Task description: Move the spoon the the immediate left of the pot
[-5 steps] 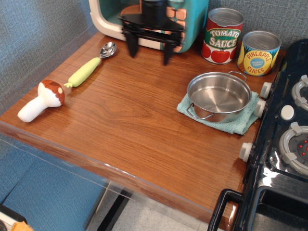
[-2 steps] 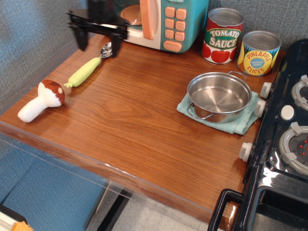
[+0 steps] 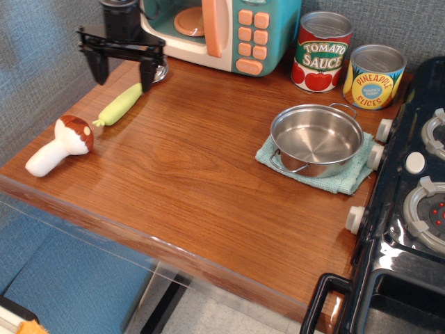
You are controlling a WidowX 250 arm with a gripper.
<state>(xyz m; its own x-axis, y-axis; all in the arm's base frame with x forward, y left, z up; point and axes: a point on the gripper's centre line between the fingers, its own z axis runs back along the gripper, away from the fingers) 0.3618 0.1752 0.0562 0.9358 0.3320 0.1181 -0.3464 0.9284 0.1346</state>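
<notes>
The spoon [image 3: 122,103] lies on the wooden counter at the far left, its yellow-green handle pointing to the front left; its silver bowl is mostly hidden behind my gripper. My black gripper [image 3: 122,75] hangs open above the spoon's upper end, one finger on each side. It holds nothing. The shiny steel pot [image 3: 316,140] stands on a teal cloth [image 3: 348,178] at the right, far from the spoon.
A toy mushroom [image 3: 60,144] lies at the front left near the counter edge. A teal toy microwave [image 3: 229,31] stands at the back. Tomato sauce [image 3: 320,51] and pineapple [image 3: 374,76] cans stand behind the pot. A black stove [image 3: 410,209] borders the right.
My gripper has moved from in front of the microwave to the left and down, to over the spoon's bowl end. The spoon and pot have not moved.
</notes>
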